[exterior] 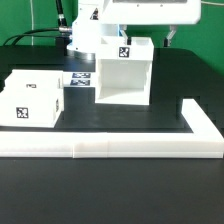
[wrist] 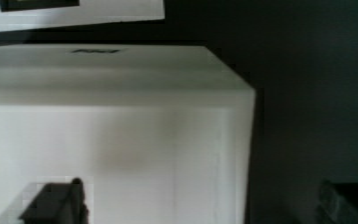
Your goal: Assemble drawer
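The large white drawer shell (exterior: 123,72) stands in the middle of the black table, its open front facing the camera and a square tag on its top rim. A smaller white box (exterior: 35,97) with a tag stands at the exterior view's left. My gripper (exterior: 145,33) hangs just above the shell's top. In the wrist view the shell's white surface (wrist: 114,120) fills most of the frame. My gripper (wrist: 202,205) is open and empty. One of its fingers (wrist: 55,203) is over the white surface and the other is over the dark table beside the shell's edge.
A long low white L-shaped rail (exterior: 110,148) runs along the front and up the exterior view's right. The marker board (exterior: 76,80) lies flat between the small box and the shell. A white tagged piece (wrist: 69,12) shows in the wrist view.
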Robot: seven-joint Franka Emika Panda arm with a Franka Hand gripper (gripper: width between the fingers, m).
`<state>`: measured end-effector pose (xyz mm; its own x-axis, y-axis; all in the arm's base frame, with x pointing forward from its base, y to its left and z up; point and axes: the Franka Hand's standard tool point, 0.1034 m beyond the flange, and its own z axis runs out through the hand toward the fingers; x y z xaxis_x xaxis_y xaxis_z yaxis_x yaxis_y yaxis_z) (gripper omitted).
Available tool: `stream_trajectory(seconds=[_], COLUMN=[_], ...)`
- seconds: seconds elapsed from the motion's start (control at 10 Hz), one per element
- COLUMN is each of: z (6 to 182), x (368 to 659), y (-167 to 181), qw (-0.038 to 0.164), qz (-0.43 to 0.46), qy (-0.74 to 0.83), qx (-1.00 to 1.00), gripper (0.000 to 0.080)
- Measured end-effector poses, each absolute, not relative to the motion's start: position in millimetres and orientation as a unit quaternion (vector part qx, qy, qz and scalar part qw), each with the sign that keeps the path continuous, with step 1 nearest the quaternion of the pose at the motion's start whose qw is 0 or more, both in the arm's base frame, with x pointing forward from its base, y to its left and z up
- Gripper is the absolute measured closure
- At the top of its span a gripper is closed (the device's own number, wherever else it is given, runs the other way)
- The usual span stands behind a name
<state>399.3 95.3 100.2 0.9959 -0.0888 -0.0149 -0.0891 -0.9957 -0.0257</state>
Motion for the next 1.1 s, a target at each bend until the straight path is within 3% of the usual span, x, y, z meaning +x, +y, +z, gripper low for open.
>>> stream_trajectory(seconds=[0.3, 0.4, 0.6, 0.7, 0.8, 1.1], z=[102.3, 101.6, 98.9, 98.8, 98.9, 98.8], x=[404.9, 405.4, 404.7, 404.7, 404.8, 404.7], y=[103.1, 103.0, 102.9, 102.9, 102.9, 102.9], qw=[0.014, 0.014, 0.015, 0.015, 0.015, 0.015], qz=[0.006, 0.006, 0.004, 0.004, 0.004, 0.004], qy=[0.041, 0.039, 0.037, 0.037, 0.037, 0.037], qx=[-0.999, -0.999, -0.999, -0.999, -0.999, -0.999], gripper=[0.0172, 0.0367, 0.0645, 0.0645, 0.0763, 0.0763])
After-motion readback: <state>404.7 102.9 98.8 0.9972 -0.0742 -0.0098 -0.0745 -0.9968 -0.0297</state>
